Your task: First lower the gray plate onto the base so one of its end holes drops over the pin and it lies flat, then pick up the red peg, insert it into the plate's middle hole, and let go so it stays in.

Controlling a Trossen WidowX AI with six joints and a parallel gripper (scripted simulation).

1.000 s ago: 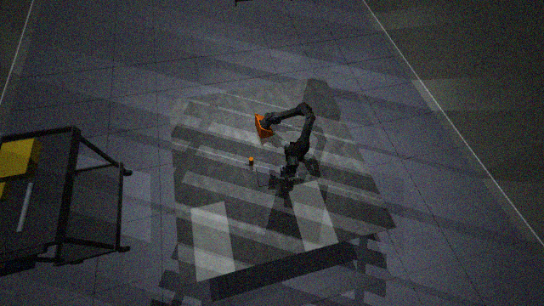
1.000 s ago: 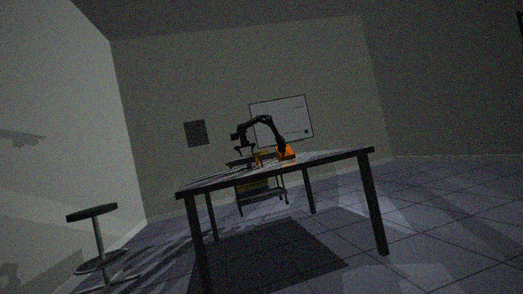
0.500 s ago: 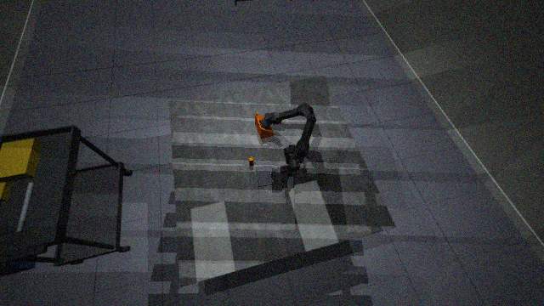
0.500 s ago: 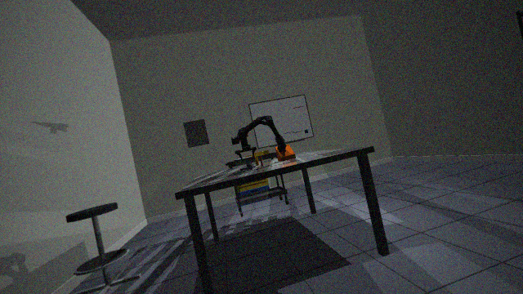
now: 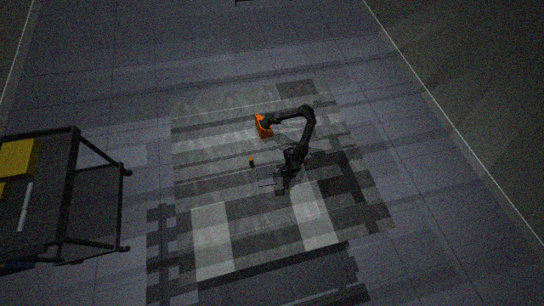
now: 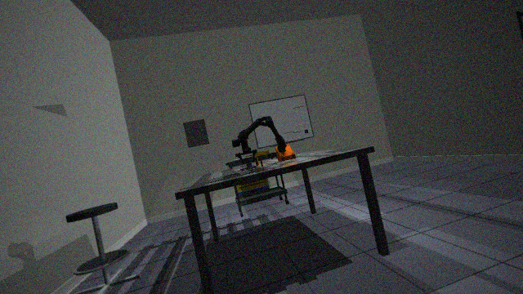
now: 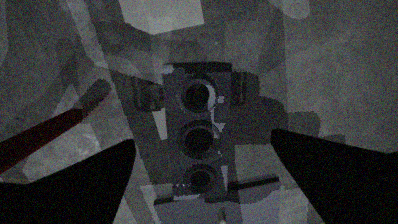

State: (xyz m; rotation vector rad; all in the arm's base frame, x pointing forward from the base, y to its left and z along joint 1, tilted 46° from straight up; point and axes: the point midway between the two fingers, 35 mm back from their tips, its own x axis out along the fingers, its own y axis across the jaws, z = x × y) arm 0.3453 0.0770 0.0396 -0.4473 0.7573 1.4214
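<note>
gripper [image 7: 200, 150] is wide open with nothing in it, hanging right over the gray plate [image 7: 200, 135]; the plate's long axis runs straight away from the wrist camera, crossways to the jaws, so each finger sits off a long side; three holes in a row; one red peg [image 7: 37, 136] off to the plate's left; I'd guess closing grabs it

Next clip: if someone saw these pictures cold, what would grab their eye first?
Probably the orange arm base, the one bright spot on the dim table in the top view. In the wrist view, the gray plate with its three holes in a row fills the centre, framed by the open gripper holding nothing, with the red peg standing upright at the left edge.
</note>
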